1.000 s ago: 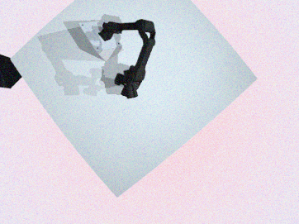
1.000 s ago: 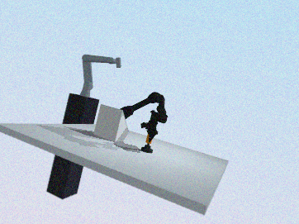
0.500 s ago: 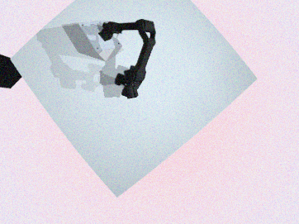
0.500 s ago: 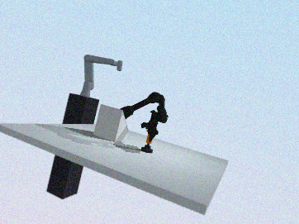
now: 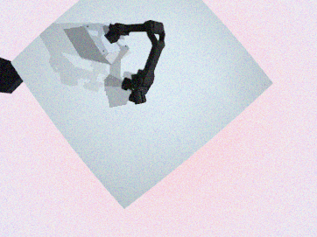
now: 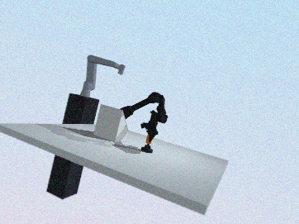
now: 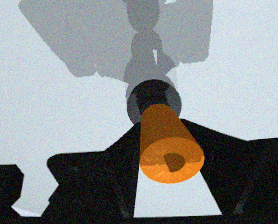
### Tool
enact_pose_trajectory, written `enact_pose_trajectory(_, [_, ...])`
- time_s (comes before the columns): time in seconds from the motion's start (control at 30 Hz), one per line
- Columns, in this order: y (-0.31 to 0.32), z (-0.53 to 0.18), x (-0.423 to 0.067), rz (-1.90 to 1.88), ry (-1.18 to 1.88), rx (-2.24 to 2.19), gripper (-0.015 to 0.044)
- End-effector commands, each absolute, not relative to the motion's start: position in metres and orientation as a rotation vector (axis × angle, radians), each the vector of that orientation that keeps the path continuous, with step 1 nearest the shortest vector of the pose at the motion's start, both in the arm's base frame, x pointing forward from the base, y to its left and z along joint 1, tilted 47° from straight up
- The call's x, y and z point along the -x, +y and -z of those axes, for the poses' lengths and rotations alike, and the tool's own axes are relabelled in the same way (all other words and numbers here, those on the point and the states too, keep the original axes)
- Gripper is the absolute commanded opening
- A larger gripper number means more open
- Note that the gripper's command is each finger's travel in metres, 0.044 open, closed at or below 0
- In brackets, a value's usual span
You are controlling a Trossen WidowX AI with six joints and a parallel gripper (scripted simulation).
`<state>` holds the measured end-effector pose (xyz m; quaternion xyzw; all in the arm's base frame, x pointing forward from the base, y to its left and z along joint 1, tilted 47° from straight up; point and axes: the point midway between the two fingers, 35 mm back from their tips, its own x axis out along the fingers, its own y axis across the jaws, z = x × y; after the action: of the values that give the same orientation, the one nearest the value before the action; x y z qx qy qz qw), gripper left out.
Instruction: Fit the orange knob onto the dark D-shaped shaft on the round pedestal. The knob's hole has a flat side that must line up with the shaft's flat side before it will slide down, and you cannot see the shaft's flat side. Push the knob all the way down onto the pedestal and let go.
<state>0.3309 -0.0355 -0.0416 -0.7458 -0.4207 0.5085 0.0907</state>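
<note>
Three views, and each hides a good deal. From the top, the dark arm [image 5: 153,58] covers the work spot: the claw [image 5: 137,96] reads as a black lump, and neither the knob nor the pedestal can be made out beneath it. The exterior view is distant and grainy; the orange knob [image 6: 149,139] is only a thin orange sliver under the claw [image 6: 148,136], with a small dark blob, the round pedestal [image 6: 146,150], on the table [image 6: 177,166] just below it. Whether knob and pedestal touch cannot be told there.

The wrist view is the clearest. The orange knob [image 7: 167,145] stands lengthwise away from the camera, its near end face showing a hole with one flat side. Its far end meets the round pedestal [image 7: 134,102], a dark disc with a grey rim; the shaft itself is hidden behind the knob, so how far down the knob sits is unclear. The claw's black fingers flank the knob left and right, cut off by the lower frame edge, and their tips are lost in black. The claw is clamped on the knob, about half open around it.
</note>
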Motion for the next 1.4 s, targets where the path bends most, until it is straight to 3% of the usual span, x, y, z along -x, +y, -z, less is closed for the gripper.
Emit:
enact_pose_trajectory(0.0, [-0.0350, 0.0419, -0.3313, -1.511, -1.245, 2.216, 0.0000])
enact_pose_trajectory(0.37, [-0.0387, 0.0380, -0.3331, -1.514, -1.236, 2.211, 0.0000])
enact_pose_trajectory(0.6, [-0.0399, 0.0393, -0.3349, -1.563, -1.033, 2.082, 0.0000])
enact_pose_trajectory(1.37, [-0.0380, 0.0376, -0.3325, -1.563, -1.033, 2.082, 0.0000])
